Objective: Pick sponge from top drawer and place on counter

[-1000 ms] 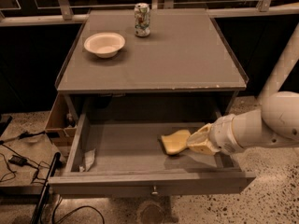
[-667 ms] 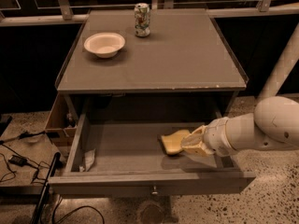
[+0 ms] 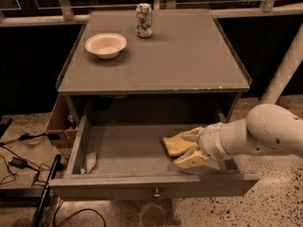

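The top drawer [image 3: 128,150] stands pulled out below the counter [image 3: 165,56], with a small round knob [image 3: 155,192] on its front panel. The pale yellow sponge [image 3: 174,144] lies on the drawer floor, right of the middle. My gripper [image 3: 182,149] reaches into the drawer from the right on a white arm [image 3: 265,134]. Its cream fingers [image 3: 191,160] are apart, one on the far side and one on the near side of the sponge's right end. The sponge rests on the drawer floor.
A white bowl [image 3: 105,44] and a drink can [image 3: 144,20] stand at the back of the counter. A crumpled wrapper [image 3: 90,161] lies in the drawer's left corner. A brown box and cables [image 3: 19,162] are on the left. A white post [image 3: 286,70] stands on the right.
My gripper has moved left inside the drawer, and its fingers now straddle the sponge's right end. The sponge has stayed in place.
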